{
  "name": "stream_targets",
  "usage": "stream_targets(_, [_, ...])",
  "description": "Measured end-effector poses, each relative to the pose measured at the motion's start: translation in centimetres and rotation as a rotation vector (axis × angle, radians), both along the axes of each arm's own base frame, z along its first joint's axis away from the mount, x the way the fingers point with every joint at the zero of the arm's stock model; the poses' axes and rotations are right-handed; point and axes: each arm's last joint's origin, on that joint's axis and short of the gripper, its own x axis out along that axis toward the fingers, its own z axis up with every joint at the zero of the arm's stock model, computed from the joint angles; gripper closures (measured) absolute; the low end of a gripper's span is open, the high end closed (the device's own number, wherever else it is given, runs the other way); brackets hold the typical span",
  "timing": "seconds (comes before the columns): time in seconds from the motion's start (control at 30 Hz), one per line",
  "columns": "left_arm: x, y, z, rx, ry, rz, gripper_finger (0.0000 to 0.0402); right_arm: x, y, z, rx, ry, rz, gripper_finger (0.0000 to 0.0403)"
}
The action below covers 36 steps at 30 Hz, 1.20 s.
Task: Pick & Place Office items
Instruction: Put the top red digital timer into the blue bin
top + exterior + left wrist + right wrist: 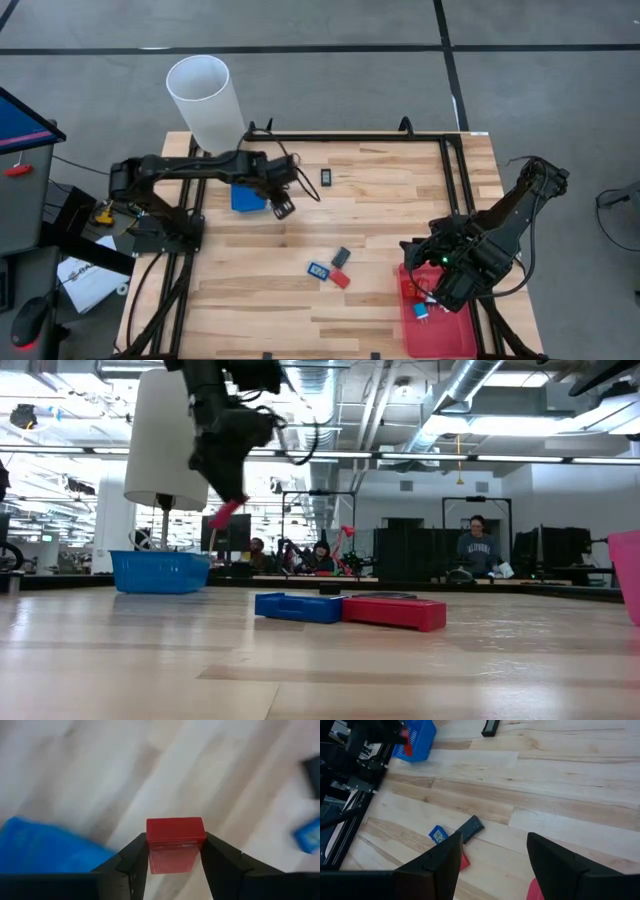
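Observation:
My left gripper [281, 206] hangs above the table by the blue bin's [247, 196] right side, shut on a small red piece [175, 837]. The low view shows that gripper [228, 510] well above the bin [160, 571]. A black piece [341, 257], a blue piece [319, 270] and a red piece [340, 279] lie flat mid-table. Another black piece [327, 177] lies farther back. My right gripper [490, 865] is open over the red tray's [440, 330] far left corner, touching nothing. Small blue and white pieces [421, 308] lie in the tray. My left gripper pinches the red piece between its two fingers [134, 857], one on each of two opposite sides [150, 845]. It comes from above, pointing down. The piece is lifted clear of the table and sticks out past the fingertips [226, 512].
A white cylinder [203, 98] stands at the table's far left, behind the bin. A black frame [452, 170] runs along the table's edges. Bare wood lies between the bin and the mid-table pieces. People sit in the room beyond [477, 550].

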Motion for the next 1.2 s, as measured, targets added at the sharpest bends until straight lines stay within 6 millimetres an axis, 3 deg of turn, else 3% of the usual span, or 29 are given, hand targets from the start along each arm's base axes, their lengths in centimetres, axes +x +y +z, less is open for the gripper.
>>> stream_targets(0.2, [-3.9, 0.8, -0.5, 0.053, 0.081, 0.228, 0.0242, 0.0, 0.0, 0.0, -0.01, -0.012, 0.0, 0.0188])
stream_targets(0.33, [-6.4, 1.0, -1.7, 0.056, 0.082, 0.382, 0.0255, 0.0, 0.0, 0.1, -0.021, -0.022, -0.002, 0.0188])
stream_targets(0.53, [-9.1, 0.9, -3.6, 0.082, 0.064, 0.556, 0.0243, 0.0, -0.1, -0.1, -0.031, -0.018, -0.002, 0.0188])
stream_targets(0.8, [-9.6, 0.9, -4.7, 0.102, -0.025, 0.617, 0.025, 0.0, 0.0, -0.1, -0.023, -0.025, -0.001, 0.0188])
stream_targets(1.2, [-9.7, 0.9, -5.3, 0.112, -0.021, 0.593, 0.0233, 0.2, 0.2, -0.1, -0.001, -0.044, -0.002, 0.0188])
